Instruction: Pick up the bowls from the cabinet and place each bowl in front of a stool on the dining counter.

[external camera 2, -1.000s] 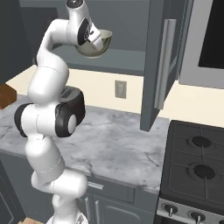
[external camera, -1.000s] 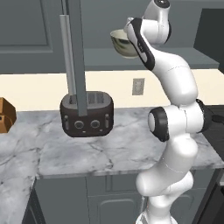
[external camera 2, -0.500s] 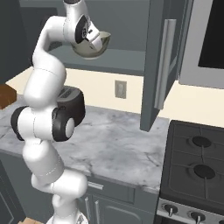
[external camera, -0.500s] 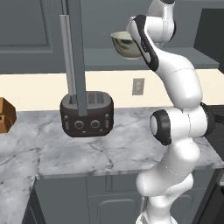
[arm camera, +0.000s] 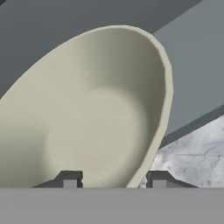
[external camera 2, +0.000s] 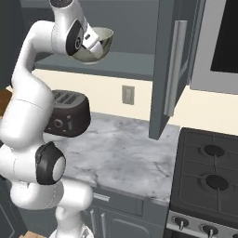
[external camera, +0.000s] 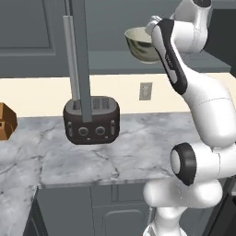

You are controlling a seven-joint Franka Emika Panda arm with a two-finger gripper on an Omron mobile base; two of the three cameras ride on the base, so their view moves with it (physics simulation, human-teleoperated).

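A cream bowl [external camera: 140, 44] [external camera 2: 100, 44] hangs tilted in the air in front of the open cabinet's grey shelf [external camera: 106, 62] [external camera 2: 135, 60]. My gripper [external camera: 154, 25] [external camera 2: 90, 42] is shut on the bowl's rim. In the hand view the bowl's pale inside [arm camera: 96, 118] sits close up. Its rim runs down between the two fingertips of my gripper [arm camera: 113, 180]. The dining counter and the stools are out of view.
A dark toaster [external camera: 91, 120] [external camera 2: 67, 118] stands on the marble worktop [external camera: 138, 156] [external camera 2: 125, 153] below. The open cabinet door [external camera: 78, 50] [external camera 2: 169, 69] sticks out towards me. A black stove [external camera 2: 209, 176] is at the right and a brown knife block [external camera: 5, 120] at the far left.
The jaws have stayed closed on the bowl's rim. The arm has leaned further over and the bowl has shifted slightly with the hand.
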